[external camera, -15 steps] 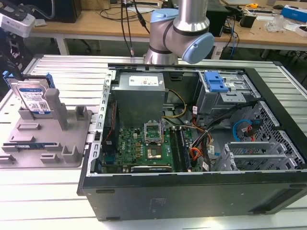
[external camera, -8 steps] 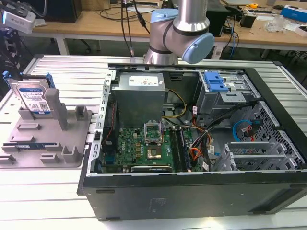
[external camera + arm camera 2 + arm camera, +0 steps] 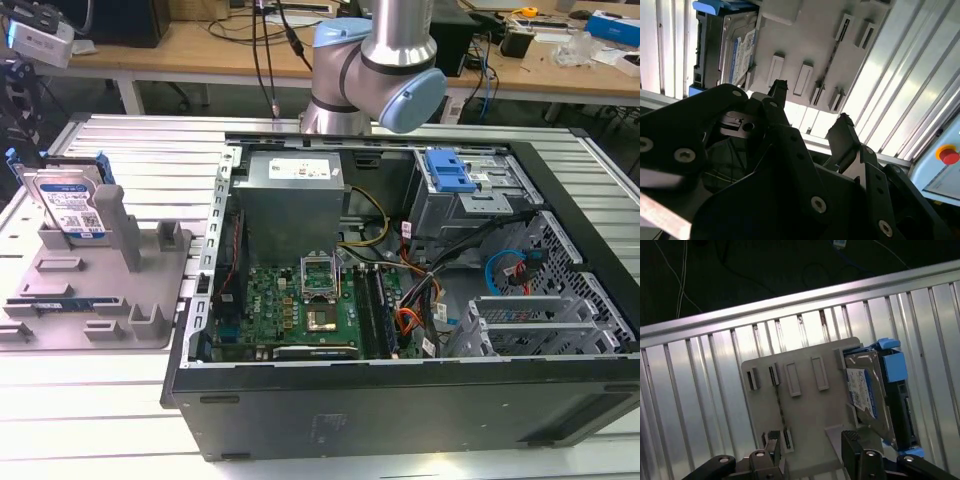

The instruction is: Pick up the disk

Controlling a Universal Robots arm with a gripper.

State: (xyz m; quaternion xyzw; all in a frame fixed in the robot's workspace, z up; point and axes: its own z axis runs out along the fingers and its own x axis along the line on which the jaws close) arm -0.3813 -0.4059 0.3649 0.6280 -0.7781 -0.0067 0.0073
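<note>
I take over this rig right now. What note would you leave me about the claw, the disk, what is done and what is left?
Claw: open and empty, with the grey holder below it.
Disk: standing on edge in that holder, to the exterior view's left of the open computer.
Done: nothing gripped yet.
Left: the whole pickup, grip and lift.

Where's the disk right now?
At the exterior view's left, the disk stands on edge in the grey fixture, beside the open computer case. The open gripper is clear of it.
</note>
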